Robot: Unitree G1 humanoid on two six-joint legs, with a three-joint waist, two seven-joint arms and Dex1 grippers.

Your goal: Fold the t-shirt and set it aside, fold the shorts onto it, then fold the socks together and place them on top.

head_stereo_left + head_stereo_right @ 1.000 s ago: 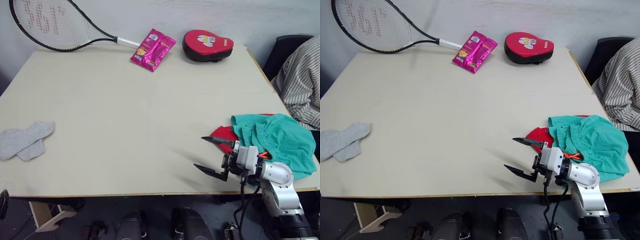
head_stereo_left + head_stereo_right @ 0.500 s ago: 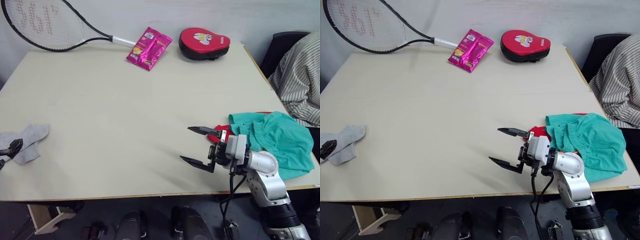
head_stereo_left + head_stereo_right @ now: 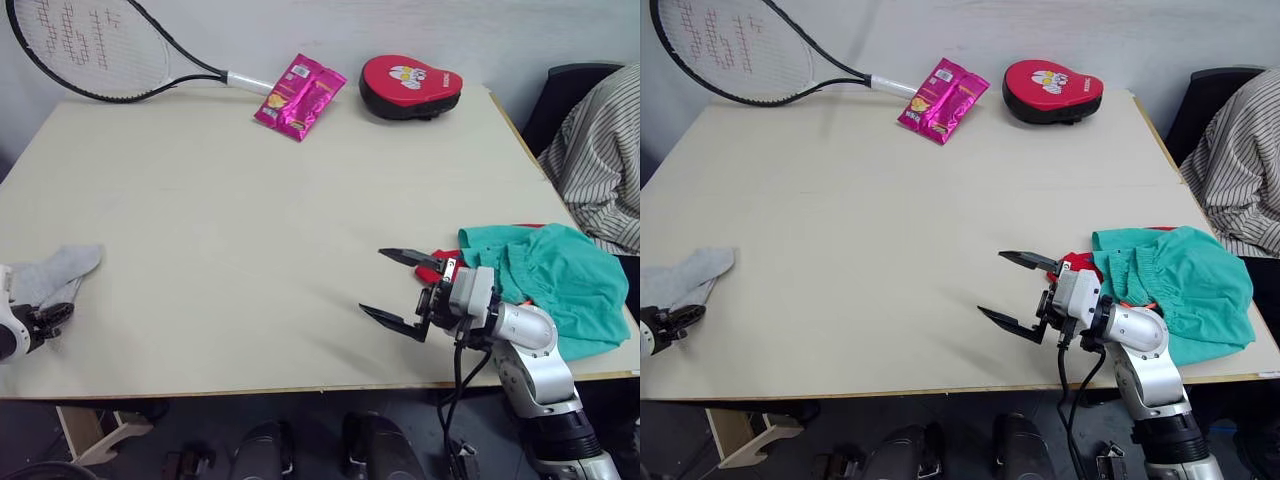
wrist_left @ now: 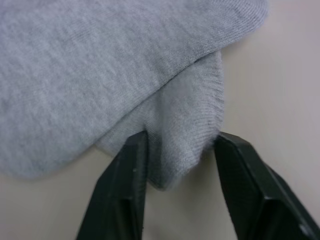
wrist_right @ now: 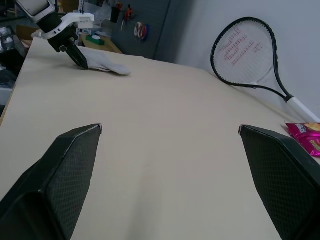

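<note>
Against the pictures of a second and half a second ago, the main change is at the pair of short light grey ankle socks (image 3: 52, 274) at the left edge of the broad pale wooden table (image 3: 250, 200). The left gripper (image 4: 181, 165), then only just coming into view, has now reached them: its two black fingers (image 4: 122, 190) stand on either side of a fold of grey knit, partly closed, touching the cloth. Whether they are truly clamped on it cannot be told.

The right gripper (image 3: 402, 290) has shifted only slightly and still hangs beside the heap of clothes with its fingers wide apart, holding nothing.

Using the socks as the landmark: the teal-green cloth shorts (image 3: 555, 285) lie well apart from them, across the table at its right edge. They sit on top of the bright red t-shirt (image 3: 440, 268), of which a corner peeps out on the side toward the socks.

By this layout, the t-shirt and shorts look already stacked, so the socks appear to be the step in hand. They lie overlapping, and they must next be folded together and carried the whole way across to the stack.
</note>
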